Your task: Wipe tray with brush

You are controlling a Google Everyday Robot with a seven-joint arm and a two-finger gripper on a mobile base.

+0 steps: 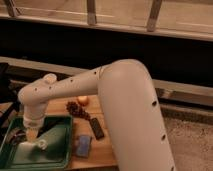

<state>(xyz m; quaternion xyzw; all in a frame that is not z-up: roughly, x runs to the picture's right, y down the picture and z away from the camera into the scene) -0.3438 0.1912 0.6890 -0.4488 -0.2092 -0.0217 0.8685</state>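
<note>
The green tray (60,157) lies at the lower left on the wooden table. My gripper (31,141) hangs from the white wrist over the tray's left half, well above its floor. It is shut. A slim dark shape, the brush (51,126), slants from the gripper up toward the tray's far right rim. The gripper's fingers show below the wrist.
Beside the tray on the wooden table (102,152) lie a blue object (84,145), a flat black bar (97,129), a dark bunch of grapes (75,108) and an orange fruit (83,100). My arm arches over the table's right side. Speckled floor (192,142) lies to the right.
</note>
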